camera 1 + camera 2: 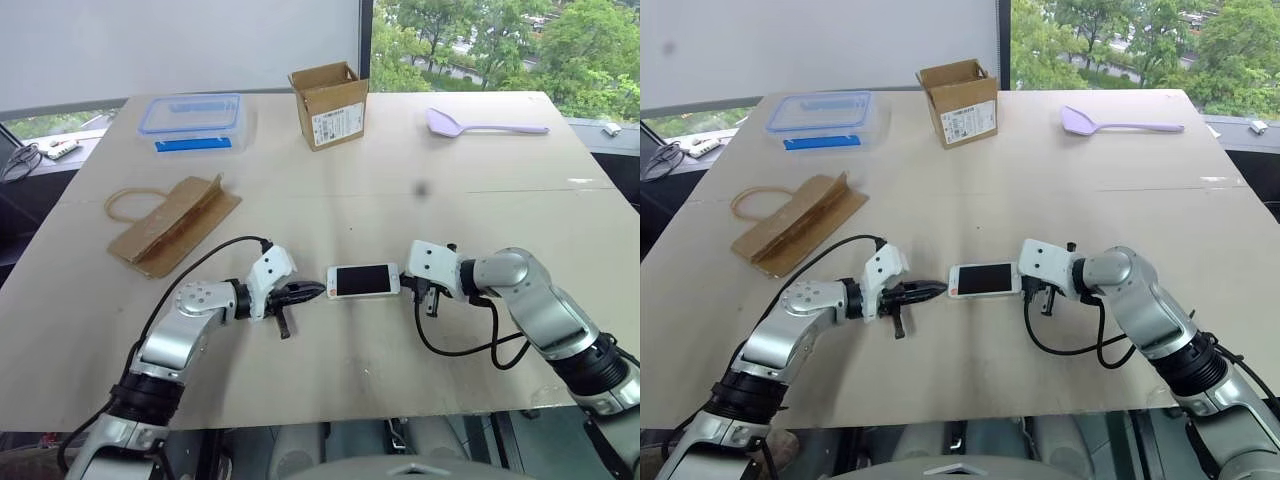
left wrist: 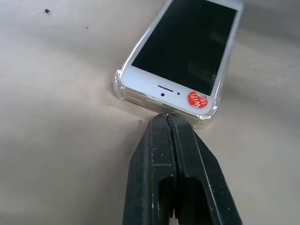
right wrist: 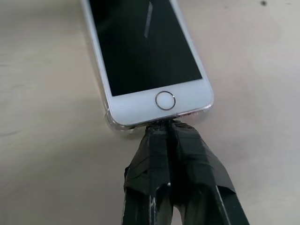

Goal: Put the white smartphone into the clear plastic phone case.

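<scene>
A broad, pale wooden table (image 1: 330, 210) carries the whole scene, its far edge set against a window with trees beyond. Toward the back of the table, on the robot's left, sits a clear plastic box with a blue strip on its front (image 1: 192, 121), and next to it, nearer the middle, an open brown cardboard box (image 1: 329, 104) stands upright. A flattened brown paper bag with a loop handle (image 1: 172, 224) lies nearer the robot on its left side, well apart from the boxes. A lilac plastic spoon (image 1: 480, 124) rests at the far right of the table. Near the front edge, between the two arms, the white smartphone (image 1: 362, 281) lies flat and screen up, lengthwise across the robot's front, already seated inside the clear plastic phone case (image 2: 123, 87), whose transparent rim shows around the phone's corners and edges. The left gripper (image 2: 165, 121) points at the earpiece end, its two black fingers pressed together with nothing between them, the tips touching the case's rim beside a small red round sticker (image 2: 197, 99) on the phone's bezel. The right gripper (image 3: 167, 124) meets the opposite end, by the round home button (image 3: 165, 100), its fingers likewise fully closed and empty, the tips up against the case edge.
</scene>
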`<state>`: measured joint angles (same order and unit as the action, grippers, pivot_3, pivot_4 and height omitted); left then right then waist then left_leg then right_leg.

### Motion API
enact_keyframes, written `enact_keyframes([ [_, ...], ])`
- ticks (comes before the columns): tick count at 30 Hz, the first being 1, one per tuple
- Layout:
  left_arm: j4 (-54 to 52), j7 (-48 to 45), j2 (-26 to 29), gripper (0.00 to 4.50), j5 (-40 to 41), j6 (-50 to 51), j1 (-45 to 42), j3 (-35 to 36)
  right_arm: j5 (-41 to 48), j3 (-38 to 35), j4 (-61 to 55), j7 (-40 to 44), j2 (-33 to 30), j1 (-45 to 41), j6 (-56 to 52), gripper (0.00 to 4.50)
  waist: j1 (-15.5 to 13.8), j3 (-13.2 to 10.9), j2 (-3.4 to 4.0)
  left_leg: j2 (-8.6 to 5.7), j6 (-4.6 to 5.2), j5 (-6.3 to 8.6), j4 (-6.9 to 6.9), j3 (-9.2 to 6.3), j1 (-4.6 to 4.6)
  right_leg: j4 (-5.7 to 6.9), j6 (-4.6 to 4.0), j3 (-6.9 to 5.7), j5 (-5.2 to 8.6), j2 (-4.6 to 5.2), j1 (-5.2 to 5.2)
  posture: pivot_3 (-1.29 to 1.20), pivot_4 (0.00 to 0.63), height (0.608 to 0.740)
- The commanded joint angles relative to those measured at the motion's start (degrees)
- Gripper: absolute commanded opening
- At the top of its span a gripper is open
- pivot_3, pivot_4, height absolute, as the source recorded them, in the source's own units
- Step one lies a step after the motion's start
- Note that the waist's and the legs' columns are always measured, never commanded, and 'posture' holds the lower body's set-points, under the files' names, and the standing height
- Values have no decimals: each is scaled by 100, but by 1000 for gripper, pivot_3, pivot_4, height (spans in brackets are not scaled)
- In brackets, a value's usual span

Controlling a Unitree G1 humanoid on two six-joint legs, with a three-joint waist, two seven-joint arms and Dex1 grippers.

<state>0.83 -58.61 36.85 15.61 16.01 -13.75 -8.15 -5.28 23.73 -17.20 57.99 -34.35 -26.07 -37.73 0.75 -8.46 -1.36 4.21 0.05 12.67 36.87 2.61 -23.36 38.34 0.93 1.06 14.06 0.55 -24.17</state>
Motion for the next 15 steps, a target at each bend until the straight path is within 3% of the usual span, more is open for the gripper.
enact_keyframes([
  [1,313,67,-53,23,-259,-158,-306,-58,410,76,-615,161,220,-133,35,0,1,-1,0,0,0,0,0,1,9,11,-1,3,0,1,2,0,150,740],
  [6,351,-92,-90,23,-262,-186,-360,-87,309,20,-714,37,110,-39,-30,0,5,-11,5,-1,-2,1,-2,4,48,24,-4,8,1,3,23,0,150,740],
  [10,390,-255,136,23,-47,-99,-266,278,11,-303,-612,-337,-260,211,-5,0,-2,-13,4,-1,-2,1,-2,11,48,24,-4,11,0,7,24,0,150,740],
  [15,377,-855,380,23,882,475,-375,821,378,-1133,-1002,-462,-663,929,-120,0,7,-26,-7,0,-3,1,-2,15,-1,16,0,11,3,5,-15,0,150,740],
])
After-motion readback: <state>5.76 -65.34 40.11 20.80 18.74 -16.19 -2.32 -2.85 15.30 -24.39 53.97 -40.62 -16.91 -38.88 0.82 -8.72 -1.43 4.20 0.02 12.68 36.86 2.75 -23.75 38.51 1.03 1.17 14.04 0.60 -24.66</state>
